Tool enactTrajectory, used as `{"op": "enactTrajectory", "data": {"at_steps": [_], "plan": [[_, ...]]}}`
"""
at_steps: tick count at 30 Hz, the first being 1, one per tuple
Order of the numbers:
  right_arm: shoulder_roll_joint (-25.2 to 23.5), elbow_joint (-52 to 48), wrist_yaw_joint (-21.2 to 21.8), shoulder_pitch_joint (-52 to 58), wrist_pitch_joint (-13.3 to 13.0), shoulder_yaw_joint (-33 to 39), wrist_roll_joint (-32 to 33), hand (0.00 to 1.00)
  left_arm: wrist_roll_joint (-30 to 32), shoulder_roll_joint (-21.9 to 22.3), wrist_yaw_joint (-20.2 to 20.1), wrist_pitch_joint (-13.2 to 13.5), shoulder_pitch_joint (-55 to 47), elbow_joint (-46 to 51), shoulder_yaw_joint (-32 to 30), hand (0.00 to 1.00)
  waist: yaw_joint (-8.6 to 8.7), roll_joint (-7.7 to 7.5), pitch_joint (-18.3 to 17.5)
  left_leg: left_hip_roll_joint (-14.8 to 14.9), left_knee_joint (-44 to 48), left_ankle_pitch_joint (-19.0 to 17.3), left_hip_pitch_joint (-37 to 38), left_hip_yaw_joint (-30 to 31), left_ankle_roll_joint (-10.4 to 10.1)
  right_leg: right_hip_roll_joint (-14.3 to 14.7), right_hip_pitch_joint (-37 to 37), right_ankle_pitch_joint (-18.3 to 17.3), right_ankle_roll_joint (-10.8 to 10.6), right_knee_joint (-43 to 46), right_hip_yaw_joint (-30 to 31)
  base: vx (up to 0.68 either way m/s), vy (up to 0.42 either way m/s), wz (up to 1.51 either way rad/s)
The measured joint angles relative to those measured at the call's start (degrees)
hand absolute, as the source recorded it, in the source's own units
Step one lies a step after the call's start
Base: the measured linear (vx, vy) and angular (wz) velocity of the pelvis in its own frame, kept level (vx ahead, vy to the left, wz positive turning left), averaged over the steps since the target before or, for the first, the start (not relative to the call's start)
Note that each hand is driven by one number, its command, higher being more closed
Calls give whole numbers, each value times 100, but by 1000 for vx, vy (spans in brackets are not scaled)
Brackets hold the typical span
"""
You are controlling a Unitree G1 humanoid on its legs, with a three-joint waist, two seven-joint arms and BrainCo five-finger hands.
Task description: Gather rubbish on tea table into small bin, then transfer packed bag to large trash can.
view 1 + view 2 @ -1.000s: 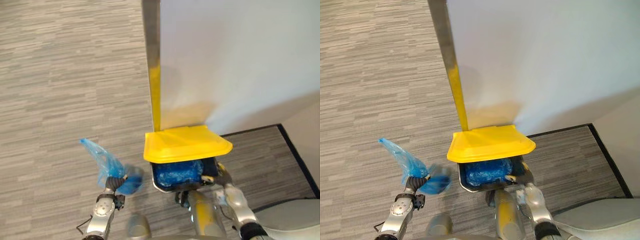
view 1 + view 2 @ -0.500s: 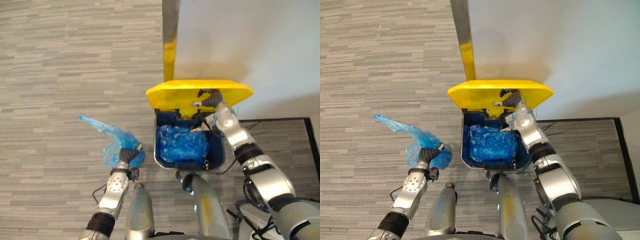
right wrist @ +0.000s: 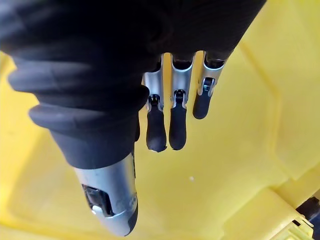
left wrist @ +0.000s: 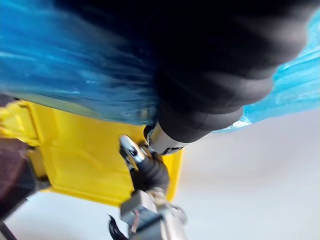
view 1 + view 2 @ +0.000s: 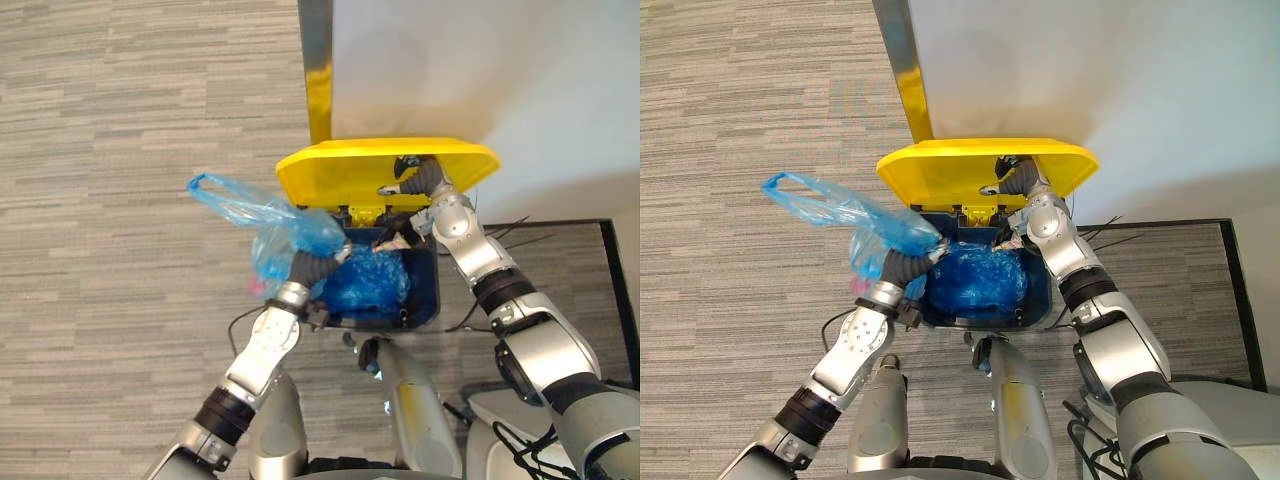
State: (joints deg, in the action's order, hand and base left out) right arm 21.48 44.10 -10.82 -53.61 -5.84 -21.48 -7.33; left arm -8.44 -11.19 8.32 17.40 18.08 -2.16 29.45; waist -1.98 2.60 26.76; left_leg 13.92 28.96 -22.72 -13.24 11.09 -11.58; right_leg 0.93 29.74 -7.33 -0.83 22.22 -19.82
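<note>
Grey striped carpet (image 5: 100,200) runs up to a white wall (image 5: 520,70), where a packed, translucent blue plastic bag (image 5: 290,228) hangs at the left rim of a large dark blue trash can (image 5: 433,300), its loose handle loop trailing out over the floor. The robot's left hand (image 5: 306,268) is closed round the bag's gathered neck, carrying it just beside the opening rather than squarely above it. The can's yellow plastic lid (image 5: 335,178) stands raised, propped from beneath by the right hand (image 5: 418,180), whose fingers (image 3: 176,120) are extended against the lid's underside and grip nothing. A crumpled blue liner (image 5: 375,285) already fills much of the can. The risks look plain. Let go from here, the bag could catch the rim and slide to the carpet. Its trailing loop could snag the lid's edge. If the flat fingers slip, the lid may drop on bag and arm.
</note>
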Motion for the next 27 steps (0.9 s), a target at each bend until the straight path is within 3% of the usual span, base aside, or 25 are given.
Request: {"op": "enactTrajectory", "data": {"at_steps": [3,9,11,13,14,15,18,21,22,25,26,27], "plan": [[10,0,115,-167,-2,-192,0,0,-53,135,-58,6,370,0,210,100,111,2,1,3,-21,1,1,0,0,2,10,1,2,4,-2,-8,-52,0],[150,-1,121,-466,-22,-395,2,0,-89,218,-51,6,985,-59,476,100,161,19,82,-23,-193,14,-98,-43,-19,0,220,3,4,-28,41,-11,-61,-3],[204,-21,123,-550,-27,-396,4,0,-89,341,-25,72,1234,-476,457,100,209,20,88,-63,96,-2,-310,-52,-6,-5,370,5,6,-56,34,-19,-56,-3],[325,-160,118,-569,-30,-394,6,0,-19,653,164,44,1594,-1510,251,100,324,42,177,-95,502,-164,-581,-206,168,1,502,66,-22,-8,-34,-43,-1,-2],[399,-231,117,-575,-31,-395,6,0,21,666,189,33,1681,-1743,196,100,358,9,232,-79,485,-185,-624,-244,126,-22,563,66,-22,37,-26,-63,-15,7],[508,-281,117,-668,-37,-406,6,0,78,706,241,-21,1787,-2114,103,100,428,-32,312,-105,485,-183,-737,-259,123,-50,680,72,-29,40,-14,-73,-51,3],[567,-337,115,-869,-37,-423,12,0,391,678,427,-277,1923,-3079,-168,100,419,-51,337,-119,591,-183,-1025,-209,83,17,978,92,-53,-59,-58,-36,-73,-6],[736,-739,108,-912,-103,-445,67,0,759,671,437,-572,2326,-4120,-262,100,475,-86,360,-229,1313,-295,-1414,-261,213,59,1289,118,-15,-42,-97,36,-39,-11],[786,-795,95,-950,-188,-491,122,0,940,684,435,-620,2442,-4404,-285,100,510,-95,367,-220,1346,-398,-1471,-367,244,59,1398,187,90,-14,-102,20,0,-12],[894,-931,68,-1001,-270,-587,281,0,1159,729,444,-643,2617,-4822,-431,100,558,-117,380,-206,1284,-598,-1663,-355,185,46,1615,208,85,82,-101,-42,0,-6],[897,-941,-8,-999,-271,-607,358,0,1216,756,460,-696,2685,-5082,-556,0,598,-156,402,-215,1262,-611,-1729,-374,211,18,1652,266,53,49,-96,-90,-12,6],[894,-940,-45,-999,-271,-611,429,0,1298,757,465,-716,2697,-5230,-608,0,597,-157,402,-219,1218,-609,-1736,-385,209,14,1656,306,33,-3,-87,-81,-20,8]]}}
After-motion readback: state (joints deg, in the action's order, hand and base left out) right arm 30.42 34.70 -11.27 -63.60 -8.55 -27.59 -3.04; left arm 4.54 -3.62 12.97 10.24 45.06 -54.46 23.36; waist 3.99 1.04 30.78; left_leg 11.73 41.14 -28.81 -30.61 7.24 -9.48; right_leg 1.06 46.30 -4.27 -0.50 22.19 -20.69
